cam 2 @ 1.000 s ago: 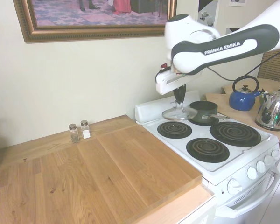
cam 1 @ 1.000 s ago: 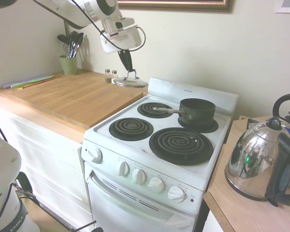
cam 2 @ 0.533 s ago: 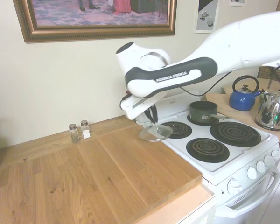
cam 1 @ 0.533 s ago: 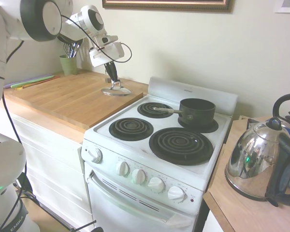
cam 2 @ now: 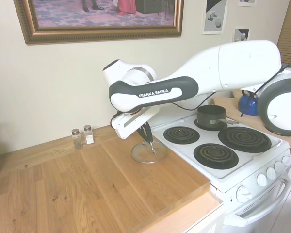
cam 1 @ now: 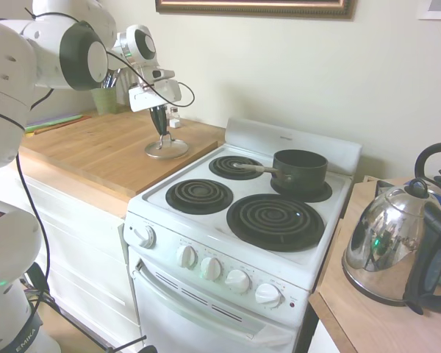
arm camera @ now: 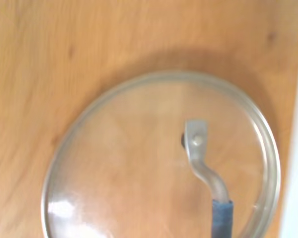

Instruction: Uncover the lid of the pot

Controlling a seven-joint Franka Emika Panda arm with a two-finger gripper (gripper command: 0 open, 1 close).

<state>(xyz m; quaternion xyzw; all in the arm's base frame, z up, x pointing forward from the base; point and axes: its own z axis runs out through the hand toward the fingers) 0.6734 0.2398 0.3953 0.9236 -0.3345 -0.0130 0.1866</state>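
Left of centre in the first exterior view, the gripper (cam 1: 159,125) is clenched on the looped handle of the lid (cam 1: 166,150), which sits at or just above the wooden counter (cam 1: 95,151) near its edge by the stove (cam 1: 279,243); whether the rim already touches the wood cannot be told. Right of centre, the pot (cam 1: 299,169) stands open on the rear burner, well apart from the lid. In the second exterior view the lid (cam 2: 149,151) lies left of the stove top and the pot (cam 2: 211,115) at upper right. The step in hand appears to be setting the lid down. Done well: lower until the whole rim rests flat, part the fingers fully, then lift straight up so the handle is not dragged.
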